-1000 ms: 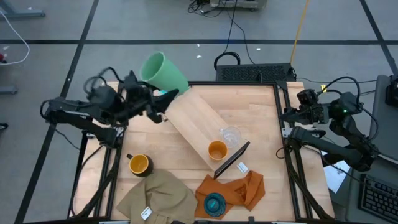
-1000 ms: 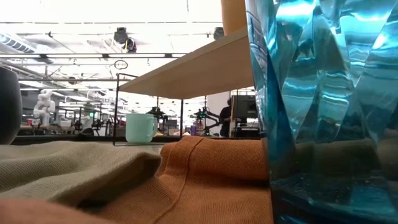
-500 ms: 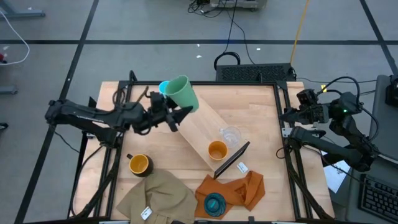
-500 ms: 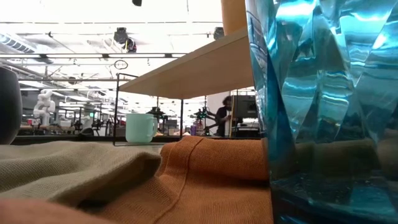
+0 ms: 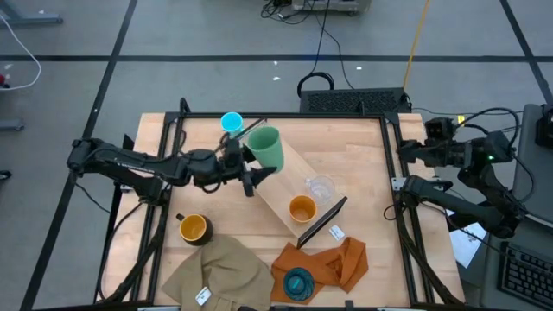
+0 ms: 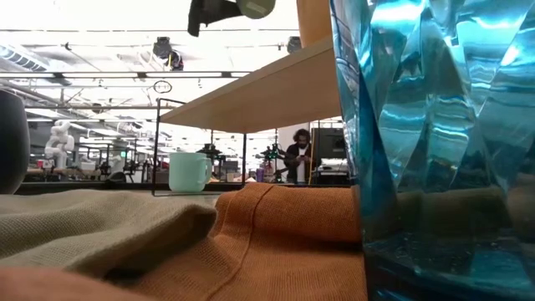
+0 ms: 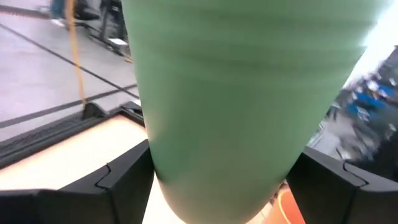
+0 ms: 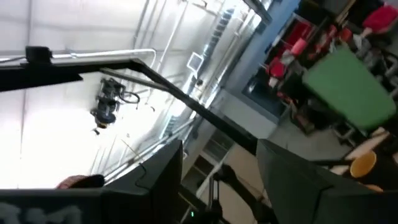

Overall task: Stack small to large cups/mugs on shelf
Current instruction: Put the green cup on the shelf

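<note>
My left gripper (image 5: 257,164) is shut on the green cup (image 5: 266,149) over the far end of the shelf (image 5: 294,177), a light-wood plank that stands on black wire brackets. On the plank stand the clear tumbler (image 5: 320,187) and the orange cup (image 5: 301,208). The light-blue mug (image 5: 231,123) stands on the table beside the shelf's far end. The dark mug (image 5: 193,228) stands near left. The ribbed teal cup (image 5: 298,283) sits on the orange cloth. My right gripper (image 8: 217,180) waits open at the table's right edge. My left gripper pinches the green cup's wall (image 7: 161,168) between its two fingers (image 7: 124,186), one on each side, low on the cup toward its narrower end. The fingers come in level from the table's left. The cup is lifted clear above the shelf's far end.
A tan cloth (image 5: 225,272) and an orange cloth (image 5: 333,259) lie along the near edge. A small white tag (image 5: 336,232) lies by the shelf's near bracket. Bare tabletop (image 5: 367,173) lies right of the shelf.
My left gripper has carried the green cup down and toward the table's right, from beyond the far-left corner to over the shelf's far end. The cup has turned with it: its side showed more at first, and now its open mouth faces more upward.
</note>
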Robot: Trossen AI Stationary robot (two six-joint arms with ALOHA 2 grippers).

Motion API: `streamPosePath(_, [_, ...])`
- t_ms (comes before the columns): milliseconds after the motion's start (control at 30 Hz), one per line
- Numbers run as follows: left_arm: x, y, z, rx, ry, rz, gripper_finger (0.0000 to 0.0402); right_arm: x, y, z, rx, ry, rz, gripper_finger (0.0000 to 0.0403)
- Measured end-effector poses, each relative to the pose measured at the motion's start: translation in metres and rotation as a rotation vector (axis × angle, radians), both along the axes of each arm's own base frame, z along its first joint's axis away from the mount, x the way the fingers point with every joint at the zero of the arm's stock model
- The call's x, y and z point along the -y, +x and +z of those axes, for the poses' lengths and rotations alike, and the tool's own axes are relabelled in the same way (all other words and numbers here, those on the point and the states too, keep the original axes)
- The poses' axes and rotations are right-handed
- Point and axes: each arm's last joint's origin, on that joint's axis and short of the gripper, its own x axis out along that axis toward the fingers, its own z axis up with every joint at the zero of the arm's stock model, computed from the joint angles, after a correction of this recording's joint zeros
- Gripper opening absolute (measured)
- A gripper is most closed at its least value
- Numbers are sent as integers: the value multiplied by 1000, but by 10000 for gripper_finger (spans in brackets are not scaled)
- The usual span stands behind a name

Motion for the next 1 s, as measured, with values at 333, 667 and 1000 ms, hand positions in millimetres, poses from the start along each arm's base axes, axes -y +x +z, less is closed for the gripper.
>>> streamPosePath(333, [-6,22,-25,-98,101,-123,309,4,0,1,44,38,-138,196])
streamPosePath(667, [-29,15,-61,-76,94,-146,309,5,-1,3,68,47,-191,196])
streamPosePath(1000, [-42,20,-84,-167,132,-166,309,12,8,2,42,50,-222,196])
